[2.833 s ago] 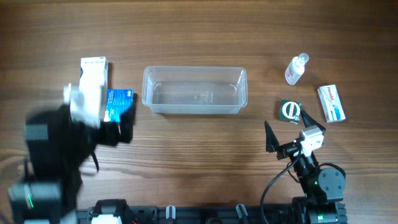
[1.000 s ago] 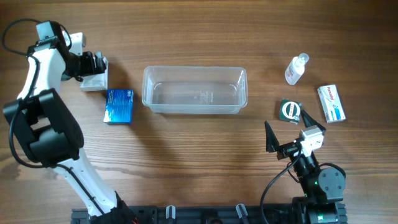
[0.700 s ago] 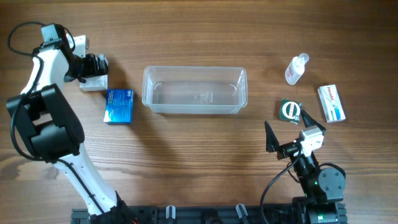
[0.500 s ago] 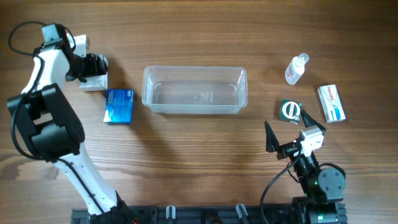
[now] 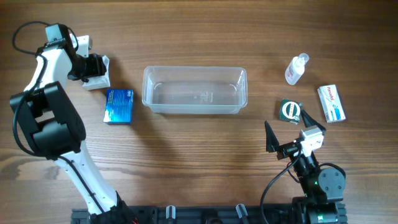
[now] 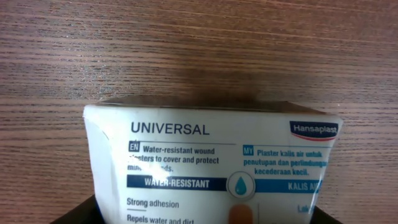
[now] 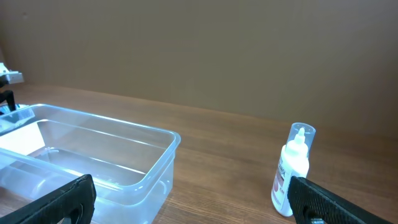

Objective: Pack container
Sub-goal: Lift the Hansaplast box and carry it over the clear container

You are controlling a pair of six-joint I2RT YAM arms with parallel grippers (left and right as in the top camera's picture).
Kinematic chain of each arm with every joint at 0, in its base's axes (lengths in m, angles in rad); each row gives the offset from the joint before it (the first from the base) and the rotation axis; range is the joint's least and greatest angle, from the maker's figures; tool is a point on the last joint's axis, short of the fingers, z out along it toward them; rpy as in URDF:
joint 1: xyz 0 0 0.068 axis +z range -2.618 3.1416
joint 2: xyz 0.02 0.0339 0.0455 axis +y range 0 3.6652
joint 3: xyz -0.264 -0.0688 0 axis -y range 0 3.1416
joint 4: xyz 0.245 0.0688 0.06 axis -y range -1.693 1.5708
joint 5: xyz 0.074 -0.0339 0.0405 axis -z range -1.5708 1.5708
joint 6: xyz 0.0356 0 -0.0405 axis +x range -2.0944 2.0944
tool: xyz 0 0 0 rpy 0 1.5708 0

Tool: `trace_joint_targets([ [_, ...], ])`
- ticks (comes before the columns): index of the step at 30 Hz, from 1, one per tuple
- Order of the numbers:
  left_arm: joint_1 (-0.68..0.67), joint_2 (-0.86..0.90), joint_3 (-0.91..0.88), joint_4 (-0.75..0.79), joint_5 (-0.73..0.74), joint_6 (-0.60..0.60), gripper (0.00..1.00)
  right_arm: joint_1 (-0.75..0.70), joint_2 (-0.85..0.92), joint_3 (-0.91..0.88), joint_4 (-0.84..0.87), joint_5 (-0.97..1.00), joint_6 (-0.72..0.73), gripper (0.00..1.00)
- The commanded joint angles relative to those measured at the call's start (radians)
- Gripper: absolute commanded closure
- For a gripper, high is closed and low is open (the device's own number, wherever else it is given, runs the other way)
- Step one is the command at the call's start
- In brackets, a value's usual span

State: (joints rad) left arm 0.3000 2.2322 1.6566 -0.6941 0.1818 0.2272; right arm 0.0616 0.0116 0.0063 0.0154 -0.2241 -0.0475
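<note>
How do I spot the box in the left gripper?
Left of the clear tub are two boxes. Yours is the white box, the one farther back, in the left gripper. Its neighbour is a blue box, lying free.

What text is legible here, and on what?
On the white plaster box, left wrist view:
"UNIVERSAL"
"Hansaplast"
"EN Water-resistant wound" ... "to cover and protect"; the rest of it is blurred
"WATER-RESISTANT"
"Strong adhesion"
"Repels water and dirt"
"MY Plaster kalis air untuk penutupan dan perlindungan kecederaan kecil."
"KALIS", rest cut off
On the right-hand white box, overhead view: "Panadol"
Too small to read: blue box, bottle, green square box.
</note>
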Motion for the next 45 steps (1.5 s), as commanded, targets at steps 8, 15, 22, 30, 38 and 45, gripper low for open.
trace_joint_targets([
  [8,-0.017,-0.115,-0.001,-0.025,-0.053,0.001,0.37,-0.004,-0.007,-0.001,0.003,0.006,-0.005,0.0],
  [15,-0.074,-0.276,-0.001,-0.071,-0.052,-0.032,0.36,-0.004,-0.007,-0.001,0.003,0.006,-0.005,0.0],
  [22,-0.197,-0.419,-0.001,-0.18,-0.052,-0.126,0.36,-0.004,-0.007,-0.001,0.003,0.006,-0.005,0.0],
  [30,-0.38,-0.489,-0.001,-0.329,-0.052,-0.242,0.32,-0.004,-0.007,-0.001,0.003,0.006,-0.005,0.0],
  [38,-0.518,-0.484,-0.002,-0.373,-0.053,-0.352,0.32,-0.004,-0.007,-0.001,0.003,0.006,-0.005,0.0],
  [45,-0.591,-0.481,-0.02,-0.432,-0.107,-0.433,0.31,-0.004,-0.007,-0.001,0.003,0.006,-0.005,0.0],
])
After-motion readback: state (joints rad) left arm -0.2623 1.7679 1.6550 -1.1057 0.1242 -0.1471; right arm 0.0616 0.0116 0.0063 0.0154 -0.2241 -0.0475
